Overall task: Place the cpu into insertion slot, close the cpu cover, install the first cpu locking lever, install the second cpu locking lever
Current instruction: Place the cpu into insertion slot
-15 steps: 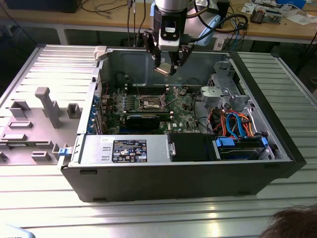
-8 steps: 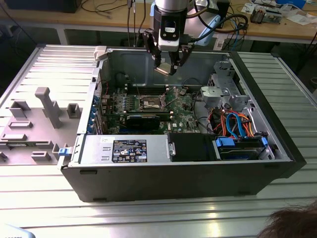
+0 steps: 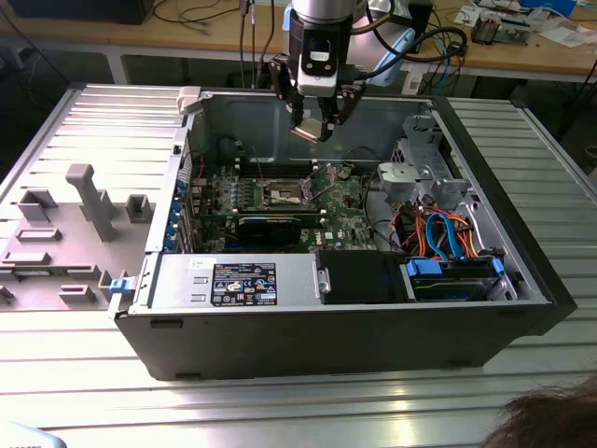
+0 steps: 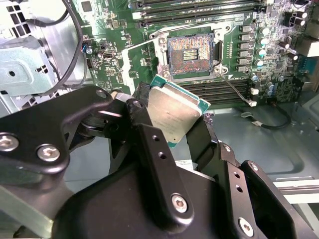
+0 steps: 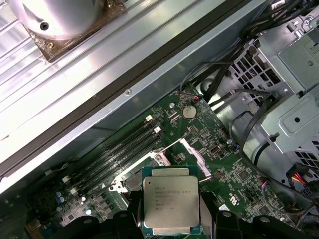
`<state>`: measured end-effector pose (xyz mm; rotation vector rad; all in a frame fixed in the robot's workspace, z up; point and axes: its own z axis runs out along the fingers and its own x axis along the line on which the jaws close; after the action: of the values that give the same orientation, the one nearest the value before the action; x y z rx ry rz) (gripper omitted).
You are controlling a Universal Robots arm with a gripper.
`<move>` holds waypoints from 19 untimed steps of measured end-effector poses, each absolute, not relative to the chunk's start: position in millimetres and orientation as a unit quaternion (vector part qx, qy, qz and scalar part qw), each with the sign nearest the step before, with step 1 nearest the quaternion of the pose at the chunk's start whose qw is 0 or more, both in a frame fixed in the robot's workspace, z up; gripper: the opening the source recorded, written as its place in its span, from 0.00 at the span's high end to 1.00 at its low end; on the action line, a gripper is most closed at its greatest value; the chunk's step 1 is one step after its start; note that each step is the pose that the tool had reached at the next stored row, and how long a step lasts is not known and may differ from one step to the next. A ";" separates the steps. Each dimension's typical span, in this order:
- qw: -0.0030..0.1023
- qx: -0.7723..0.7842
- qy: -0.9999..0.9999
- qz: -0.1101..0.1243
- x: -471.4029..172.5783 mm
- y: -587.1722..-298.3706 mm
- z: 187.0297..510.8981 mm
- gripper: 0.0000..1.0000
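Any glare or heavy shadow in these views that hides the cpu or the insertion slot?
Exterior view: strong glare streaks the ribbed table; the case interior is shaded, so the insertion slot looks dim. Second wrist view: even light, the slot's contacts plain, mild sheen on the cpu held in the jaws. First wrist view: glare also on the table, cpu top evenly lit.

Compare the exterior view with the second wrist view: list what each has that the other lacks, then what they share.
Exterior view, not the second wrist view: the whole computer case, grey fixture blocks at the exterior view's left, blue and orange cables. Second wrist view, not the exterior: the insertion slot's tan-gold contact field, the cpu's silvery top. Both: the tool shut on the cpu, held above the green board, apart from the slot.
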<state>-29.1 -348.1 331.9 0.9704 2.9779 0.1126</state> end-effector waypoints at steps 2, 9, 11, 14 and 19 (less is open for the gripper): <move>0.004 0.310 0.950 0.036 -29.1 -348.1 331.9 0.45; 0.004 0.314 0.949 0.036 -29.1 -348.1 331.9 0.45; 0.004 0.315 0.949 0.036 -29.1 -348.1 331.8 0.45; 0.004 0.316 0.948 0.036 -29.1 -348.1 331.9 0.45; 0.004 0.319 0.947 0.036 -29.1 -348.1 331.8 0.45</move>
<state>-29.1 -348.1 331.8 0.9984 2.9679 0.1125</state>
